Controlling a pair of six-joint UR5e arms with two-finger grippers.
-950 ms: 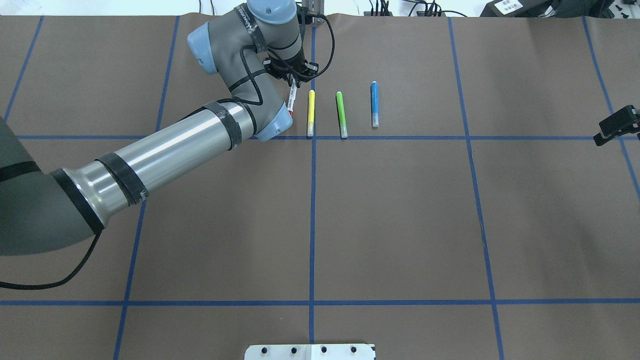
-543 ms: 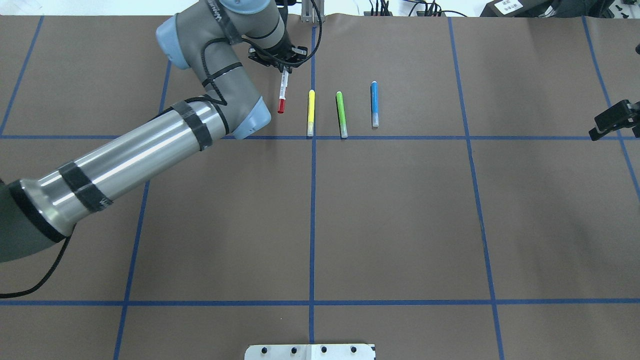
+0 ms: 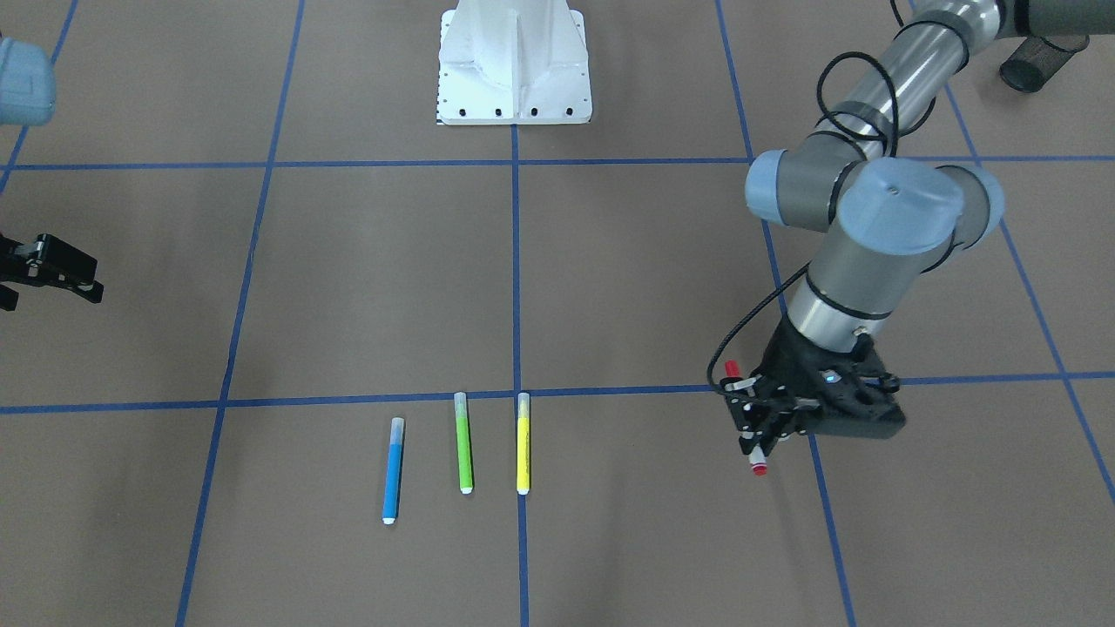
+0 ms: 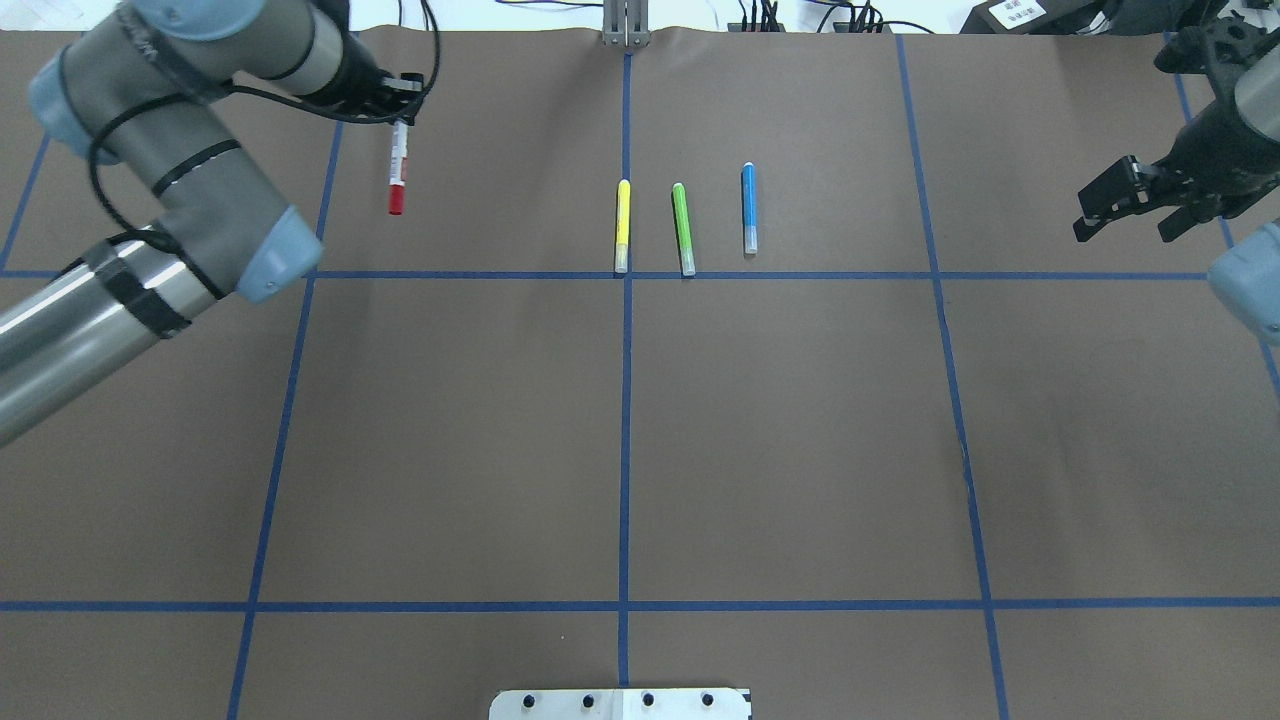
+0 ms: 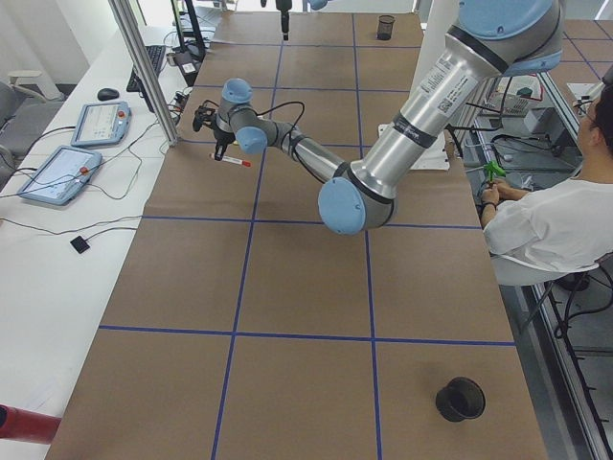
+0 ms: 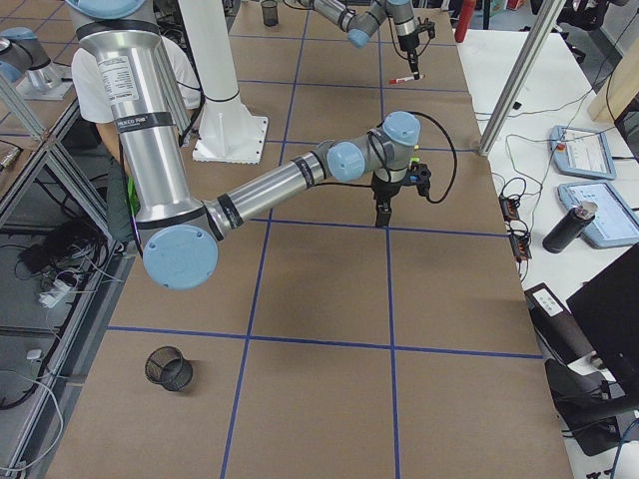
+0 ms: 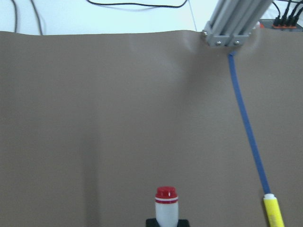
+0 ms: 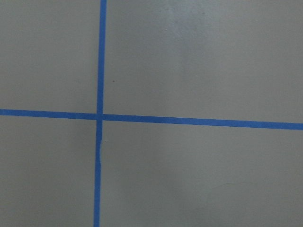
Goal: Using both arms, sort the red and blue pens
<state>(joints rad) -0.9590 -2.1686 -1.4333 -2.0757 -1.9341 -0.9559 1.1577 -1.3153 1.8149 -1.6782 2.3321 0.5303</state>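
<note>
My left arm [image 4: 200,200] reaches into the upper left of the overhead view. Its jaws are closed on the red pen [image 4: 398,165], gripping the white barrel near one end. The red cap points toward the lower edge of that view. In the front-facing view the same pen [image 3: 756,455] pokes out of the black jaws at centre right, one red end on each side of them. The left wrist view shows its short end [image 7: 166,208] at the bottom centre, over bare brown paper. In the left side view the pen [image 5: 231,160] lies roughly level and looks clear of the counter [image 4: 800,450].

The blue pen [image 4: 748,205] lies flat at the upper centre of the overhead view, at the right end of a row of three. The green marker [image 4: 683,228] is just to its left, and the yellow marker [image 4: 622,225] lies on the blue tape line beyond that. None of the three touches another. In the front-facing view the blue pen [image 3: 394,470] is at the left end of that row.

My right arm [image 4: 1258,105] comes in at the upper right edge of the overhead view. Its jaws are spread apart and hold nothing, well apart from the blue pen. The right wrist view shows only paper and crossing tape lines.
</note>
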